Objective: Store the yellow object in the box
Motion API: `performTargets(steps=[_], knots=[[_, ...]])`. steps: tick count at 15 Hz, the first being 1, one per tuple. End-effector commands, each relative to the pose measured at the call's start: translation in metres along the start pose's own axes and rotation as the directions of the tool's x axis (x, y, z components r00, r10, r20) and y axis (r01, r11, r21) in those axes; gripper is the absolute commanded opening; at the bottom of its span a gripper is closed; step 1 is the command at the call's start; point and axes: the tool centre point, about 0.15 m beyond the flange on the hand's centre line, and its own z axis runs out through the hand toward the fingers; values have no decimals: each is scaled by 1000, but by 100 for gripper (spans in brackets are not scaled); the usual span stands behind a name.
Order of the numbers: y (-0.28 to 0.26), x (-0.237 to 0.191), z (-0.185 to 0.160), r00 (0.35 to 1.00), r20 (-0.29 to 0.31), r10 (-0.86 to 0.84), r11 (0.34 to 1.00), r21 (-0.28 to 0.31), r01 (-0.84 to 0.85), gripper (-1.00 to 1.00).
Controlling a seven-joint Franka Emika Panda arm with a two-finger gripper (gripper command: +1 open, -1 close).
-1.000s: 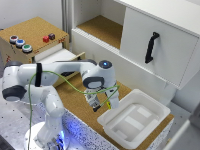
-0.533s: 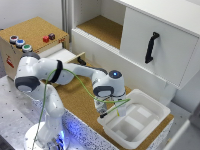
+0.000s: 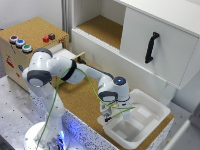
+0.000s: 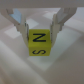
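Observation:
In the wrist view a small yellow cube (image 4: 38,44) marked with black letters N and S sits between my gripper's (image 4: 39,30) two fingers, which are shut on its sides. White plastic of the box (image 4: 60,65) lies below it. In the exterior view my gripper (image 3: 108,116) hangs over the near-left corner of the shallow white box (image 3: 145,122). The cube itself is too small to make out there.
A cork-topped wooden box with coloured buttons (image 3: 30,37) stands at the exterior view's left. A white cabinet with a black handle (image 3: 151,47) rises behind the bin. The bin rests on a cork board (image 3: 82,97). A yellow-green cable (image 3: 90,82) runs along the arm.
The arm has swung toward the exterior view's right, carrying the gripper from over the cork board to over the white box's near-left corner.

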Motion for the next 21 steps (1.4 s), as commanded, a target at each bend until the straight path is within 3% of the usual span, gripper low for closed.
performTargets(steps=[1, 2, 8, 11, 15, 17, 19, 21], knots=[[7, 60, 33, 996, 88, -30, 991, 134, 18, -100], [7, 62, 32, 996, 88, -32, 990, 138, 20, 100], [-1, 44, -2, 989, 140, -38, 995, 98, 25, 100], [-1, 44, -32, 989, 123, -78, 995, 76, 69, 100], [-44, 72, -87, 946, 77, -315, 949, 43, 313, 100], [-65, 73, -111, 913, 86, -399, 917, 30, 398, 100], [-83, 69, -126, 854, 139, -502, 864, 40, 502, 100], [-83, 69, -126, 854, 139, -502, 864, 40, 502, 100]])
